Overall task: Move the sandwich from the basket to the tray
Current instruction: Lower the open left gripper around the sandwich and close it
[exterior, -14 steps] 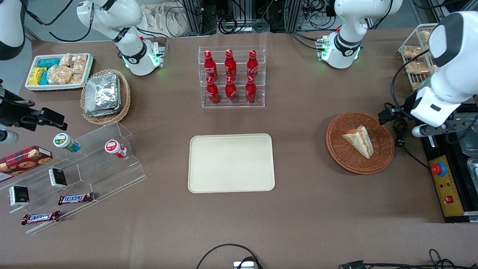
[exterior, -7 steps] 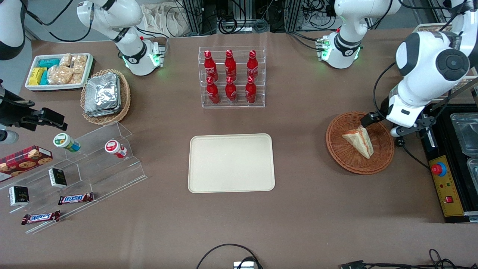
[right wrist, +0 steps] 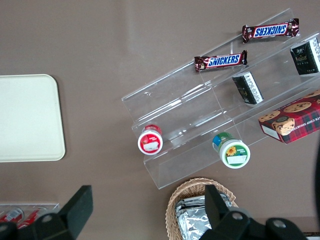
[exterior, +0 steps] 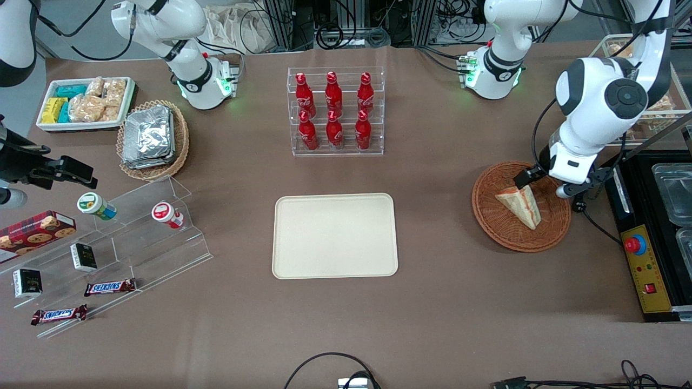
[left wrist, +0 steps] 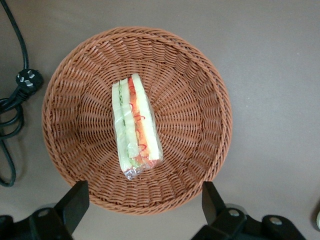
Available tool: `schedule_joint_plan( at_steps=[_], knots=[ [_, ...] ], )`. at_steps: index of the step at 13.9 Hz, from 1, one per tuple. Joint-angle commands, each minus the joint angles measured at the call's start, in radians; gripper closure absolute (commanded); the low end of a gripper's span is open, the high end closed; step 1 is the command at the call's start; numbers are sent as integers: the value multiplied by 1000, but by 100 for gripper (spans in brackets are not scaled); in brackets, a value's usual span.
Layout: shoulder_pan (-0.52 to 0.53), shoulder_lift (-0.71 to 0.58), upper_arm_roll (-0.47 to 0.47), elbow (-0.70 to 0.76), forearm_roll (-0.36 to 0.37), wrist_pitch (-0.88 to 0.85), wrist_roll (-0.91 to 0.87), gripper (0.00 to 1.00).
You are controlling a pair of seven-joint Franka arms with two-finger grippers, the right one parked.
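1. judged soft, light and easily crushed: sandwich (left wrist: pixel 135 125), wrapped in clear film, likely slippery; best pinched gently across the two bread faces, midway along the wedge.
2. lay in the middle of the basket (exterior: pixel 494 224), filling edge up, toward the working arm's end of the table, well apart from the tray (exterior: pixel 334 236).
3. hovered over the basket, above the sandwich: gripper (left wrist: pixel 142 202), fingers (left wrist: pixel 75 202) spread wide apart, nothing held, touching nothing.
4. sat between the finger lines, slightly off centre.
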Motion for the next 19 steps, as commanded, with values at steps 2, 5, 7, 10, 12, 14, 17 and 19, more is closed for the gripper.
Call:
schedule_joint_plan(
  at_steps=[2, 5, 7, 10, 12, 14, 17, 19],
  knots=[
    [16, -5, -5, -106, 0, 138, -25, 0],
    [19, 27, -4, -141, 0, 214, -66, 0],
    [21, 50, -4, -146, -1, 235, -81, 0],
    [21, 84, -2, -148, -1, 271, -86, 0],
    [21, 105, -1, -148, -1, 294, -86, 0],
    [21, 122, -1, -148, -1, 313, -86, 0],
    [27, 151, 0, -148, -1, 350, -86, 0],
    [30, 167, 0, -148, -1, 366, -85, 0]
  ],
)
